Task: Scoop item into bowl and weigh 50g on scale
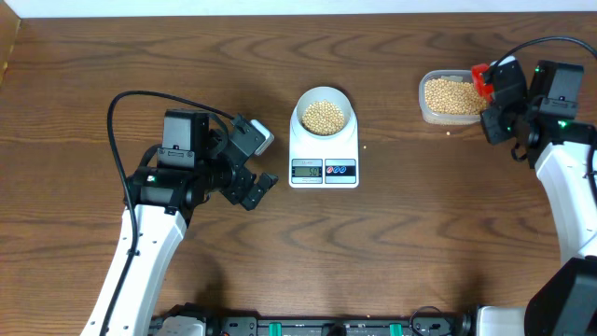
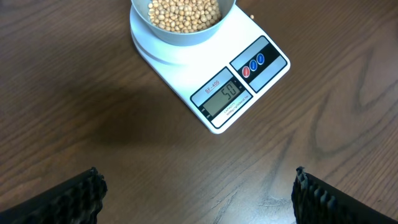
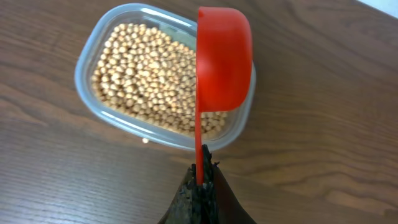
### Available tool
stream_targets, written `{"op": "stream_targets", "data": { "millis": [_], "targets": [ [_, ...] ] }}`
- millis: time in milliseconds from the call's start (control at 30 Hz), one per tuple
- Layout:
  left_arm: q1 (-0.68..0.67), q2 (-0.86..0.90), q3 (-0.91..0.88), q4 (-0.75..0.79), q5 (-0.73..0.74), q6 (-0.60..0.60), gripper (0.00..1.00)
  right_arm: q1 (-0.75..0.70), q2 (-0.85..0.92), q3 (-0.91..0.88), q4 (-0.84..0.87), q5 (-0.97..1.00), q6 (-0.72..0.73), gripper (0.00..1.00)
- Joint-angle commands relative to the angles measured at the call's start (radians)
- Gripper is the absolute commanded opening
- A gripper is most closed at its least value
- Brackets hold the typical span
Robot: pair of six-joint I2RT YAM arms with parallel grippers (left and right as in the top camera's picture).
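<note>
Desk [image 1: 75, 56] at left: we see our left gripper [image 1: 259, 164] spread wide, empty, near the scale [image 1: 324, 154]. The bowl [image 2: 186, 38] on the scale holds beans [image 1: 324, 116]. At right, our right gripper [image 3: 200, 180] pinches a red scoop [image 3: 224, 59] by its handle over the tub [image 1: 427, 110] edge.

bowl [image 2: 186, 36] of beans [image 2: 184, 11] on scale [image 2: 186, 71], tool [image 2: 196, 174] spread

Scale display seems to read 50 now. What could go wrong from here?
1. The open left gripper hangs close to the scale; a nudge could jolt the bowl and upset the reading.
2. The right gripper holds the red scoop above the tub; another scoopful would likely overshoot.
3. One bean lies loose beside the tub, so spills may happen.
</note>
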Motion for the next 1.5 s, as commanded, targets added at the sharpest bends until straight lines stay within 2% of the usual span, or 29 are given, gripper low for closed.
{"op": "stream_targets", "data": {
  "millis": [0,300,500,633,967,1100,1467],
  "targets": [
    [0.002,-0.005,0.022,-0.003,-0.009,0.013,0.98,0.028,-0.008,-0.002,0.006,0.003,-0.010,0.01],
    [0.002,-0.005,0.022,-0.003,-0.009,0.013,0.98,0.035,-0.169,-0.002,0.034,-0.020,0.029,0.01],
    [0.002,-0.005,0.022,-0.003,-0.009,0.013,0.98,0.004,-0.243,-0.002,-0.008,-0.220,0.127,0.01],
    [0.002,-0.005,0.022,-0.003,-0.009,0.013,0.98,-0.010,-0.252,-0.002,-0.006,-0.331,0.153,0.01],
    [0.002,-0.005,0.022,-0.003,-0.009,0.013,0.98,-0.009,-0.251,-0.002,0.088,-0.424,0.158,0.01],
    [0.002,-0.005,0.022,-0.003,-0.009,0.013,0.98,-0.009,-0.252,-0.002,0.114,-0.435,0.248,0.01],
    [0.002,-0.005,0.022,-0.003,-0.009,0.013,0.98,-0.049,-0.290,-0.002,0.108,-0.650,0.414,0.01]
  ]
}}
